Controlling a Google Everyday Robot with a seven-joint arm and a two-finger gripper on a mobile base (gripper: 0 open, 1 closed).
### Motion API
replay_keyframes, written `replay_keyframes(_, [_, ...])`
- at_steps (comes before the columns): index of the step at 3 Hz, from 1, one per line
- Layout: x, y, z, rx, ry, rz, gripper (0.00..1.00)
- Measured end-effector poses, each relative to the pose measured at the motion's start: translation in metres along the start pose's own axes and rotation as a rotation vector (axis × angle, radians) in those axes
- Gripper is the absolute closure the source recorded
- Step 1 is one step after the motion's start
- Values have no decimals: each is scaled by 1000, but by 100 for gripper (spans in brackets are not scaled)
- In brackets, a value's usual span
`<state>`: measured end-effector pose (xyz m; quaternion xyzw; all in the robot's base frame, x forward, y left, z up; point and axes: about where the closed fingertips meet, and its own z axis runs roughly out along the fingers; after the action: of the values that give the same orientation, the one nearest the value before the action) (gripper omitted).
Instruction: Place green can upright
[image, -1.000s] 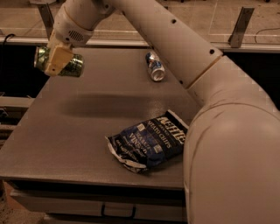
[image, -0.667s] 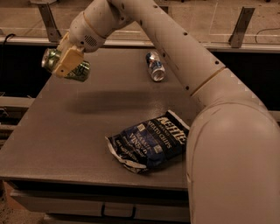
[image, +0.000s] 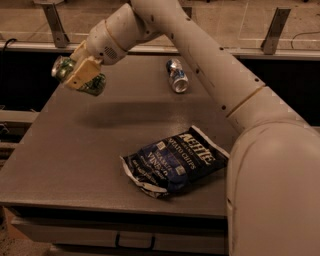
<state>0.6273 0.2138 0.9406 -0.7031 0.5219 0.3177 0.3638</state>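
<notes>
My gripper (image: 80, 75) is shut on the green can (image: 95, 85) and holds it in the air above the back left part of the grey table (image: 90, 145). The can is tilted, almost on its side, with its silver top (image: 60, 67) pointing left. The beige fingers (image: 82, 74) cover the middle of the can. My white arm reaches in from the right foreground across the top of the view.
A blue-and-silver can (image: 177, 76) lies on its side at the back middle of the table. A dark blue chip bag (image: 172, 161) lies flat at the front middle. The table's left edge is close below the held can.
The gripper and the green can have moved to the right and slightly down. The can has turned so its top faces more upward.
</notes>
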Motion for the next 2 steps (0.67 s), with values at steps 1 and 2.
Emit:
replay_keyframes(1, [15,11,-7,50,-156,19,100])
replay_keyframes(2, [43,36,-20,116,-272,52,100])
